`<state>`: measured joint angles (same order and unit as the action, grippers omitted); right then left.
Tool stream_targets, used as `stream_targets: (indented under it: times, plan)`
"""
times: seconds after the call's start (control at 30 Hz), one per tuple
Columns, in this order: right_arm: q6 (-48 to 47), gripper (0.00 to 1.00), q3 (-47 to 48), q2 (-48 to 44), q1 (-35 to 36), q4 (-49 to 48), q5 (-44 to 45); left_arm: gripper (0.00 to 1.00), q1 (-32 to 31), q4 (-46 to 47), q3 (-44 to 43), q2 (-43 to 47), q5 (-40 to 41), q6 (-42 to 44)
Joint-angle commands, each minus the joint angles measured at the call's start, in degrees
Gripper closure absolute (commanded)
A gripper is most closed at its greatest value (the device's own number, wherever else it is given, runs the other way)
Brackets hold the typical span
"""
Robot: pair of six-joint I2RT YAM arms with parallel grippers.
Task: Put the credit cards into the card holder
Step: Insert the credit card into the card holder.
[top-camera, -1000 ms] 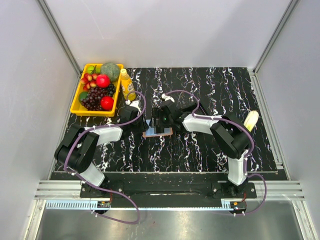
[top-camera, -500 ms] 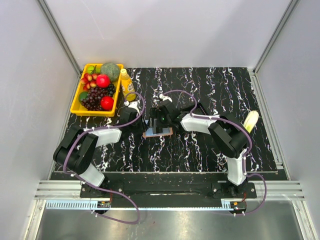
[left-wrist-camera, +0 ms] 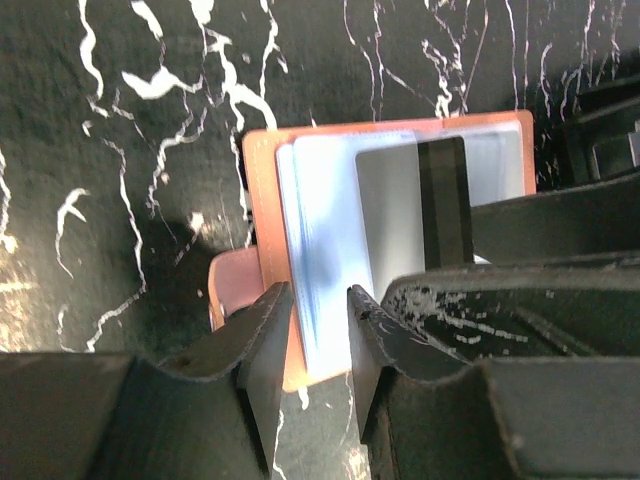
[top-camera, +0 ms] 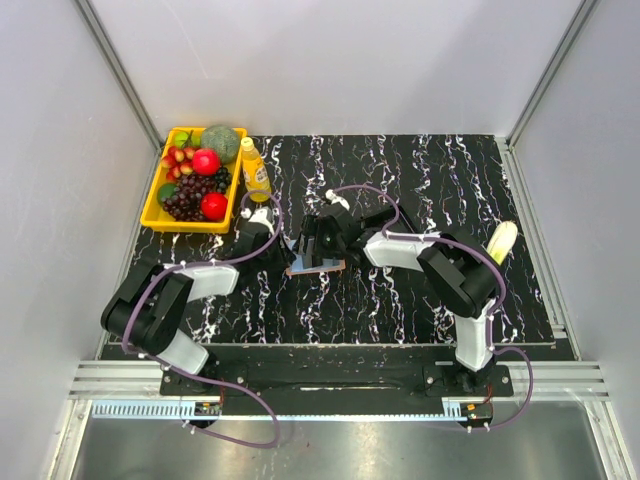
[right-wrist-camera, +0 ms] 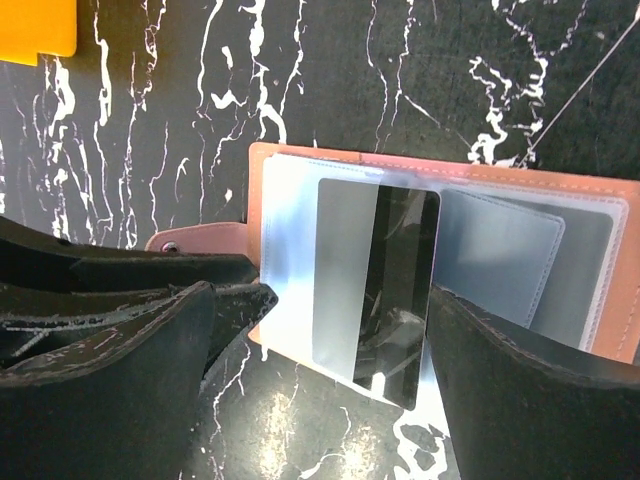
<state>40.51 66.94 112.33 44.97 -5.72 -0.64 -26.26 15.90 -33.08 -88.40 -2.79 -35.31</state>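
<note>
The salmon-pink card holder [top-camera: 322, 266] lies open on the black marbled table, with its clear sleeves up and its snap tab [right-wrist-camera: 195, 240] at the left. A card with a dark stripe [right-wrist-camera: 375, 290] lies on the left sleeve and its near edge hangs past the holder; it also shows in the left wrist view [left-wrist-camera: 440, 215]. A pale card [right-wrist-camera: 500, 250] sits in the right sleeve. My right gripper [right-wrist-camera: 325, 300] is wide open and straddles the striped card. My left gripper [left-wrist-camera: 320, 300] has a narrow gap between its fingers and sits over the holder's edge beside the tab.
A yellow tray [top-camera: 150, 215] of fruit stands at the back left, with a yellow bottle [top-camera: 254, 170] beside it. A corn cob lies at the right. Both grippers [top-camera: 283, 250] [top-camera: 320, 245] crowd the holder.
My left arm has shifted slightly left and its wrist has edged toward the front. My right gripper has stayed over the holder with small shifts. The holder has not moved.
</note>
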Motion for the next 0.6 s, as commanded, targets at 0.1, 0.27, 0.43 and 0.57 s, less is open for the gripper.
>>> stream_targets:
  times: [0.1,0.27,0.43,0.57]
  plan:
    - [8.9,0.11,-3.4,0.3,1.9,-0.8,-2.6,0.65,-0.7,4.9,4.8,1.2,-4.8,-4.9]
    - [8.8,0.11,-2.4,1.0,2.5,-0.1,-2.1,0.65,-0.7,7.2,6.0,1.5,-5.3,-6.0]
    - [9.1,0.11,-0.9,1.3,4.8,0.4,-1.9,0.65,-0.7,7.7,6.4,1.9,-5.7,-5.9]
    - [9.1,0.09,0.3,1.7,5.7,3.3,0.4,0.65,-0.7,6.9,6.1,2.2,-5.9,-5.6]
